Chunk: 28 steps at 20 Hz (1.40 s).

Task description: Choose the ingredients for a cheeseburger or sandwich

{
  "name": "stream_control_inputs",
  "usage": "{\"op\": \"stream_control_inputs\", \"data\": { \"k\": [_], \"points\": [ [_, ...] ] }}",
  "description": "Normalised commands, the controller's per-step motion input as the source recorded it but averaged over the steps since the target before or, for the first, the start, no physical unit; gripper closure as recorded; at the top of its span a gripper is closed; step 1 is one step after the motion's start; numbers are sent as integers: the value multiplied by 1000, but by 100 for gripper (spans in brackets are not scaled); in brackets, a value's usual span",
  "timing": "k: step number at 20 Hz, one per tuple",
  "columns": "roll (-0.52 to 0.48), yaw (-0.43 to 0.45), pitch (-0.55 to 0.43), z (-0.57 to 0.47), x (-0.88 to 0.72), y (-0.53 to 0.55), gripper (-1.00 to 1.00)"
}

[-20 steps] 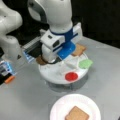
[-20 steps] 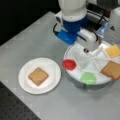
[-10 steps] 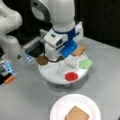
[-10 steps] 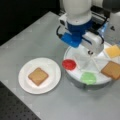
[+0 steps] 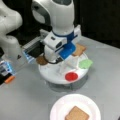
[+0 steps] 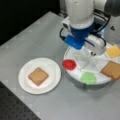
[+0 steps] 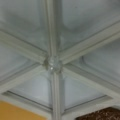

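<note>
One brown toast square (image 6: 38, 76) already lies on the white paper plate (image 6: 53, 80) at a front view's left.
We see the gripper (image 6: 93, 53) low over the hub of the white divided tray (image 6: 75, 75) (grip state: we cannot tell), near the red disc (image 6: 69, 64), green leaf piece (image 6: 88, 78), second toast square (image 6: 112, 70) and yellow cheese square (image 6: 113, 51); the dark brown patty (image 5: 41, 60) sits at a front view's left.

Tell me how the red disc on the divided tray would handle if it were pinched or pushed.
The red disc looks thin and flat, so it probably feels light and stiff. Lying flat at the tray edge, it would likely slide, not roll. Its low profile may give the gripper above the tray little to pinch.
</note>
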Motion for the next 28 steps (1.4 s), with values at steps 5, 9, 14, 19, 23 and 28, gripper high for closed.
{"op": "stream_control_inputs", "data": {
  "k": [5,9,14,19,23,28],
  "points": [
    [-104,-12,-278,-270,-486,180,-100],
    [-41,-1,-288,-207,-379,82,-100],
    [31,34,-294,-218,-270,15,-100],
    [67,22,-278,-198,-215,53,-100],
    [85,12,-264,-219,-164,114,-100],
    [95,2,-211,-172,-150,105,-100]
  ]
}}
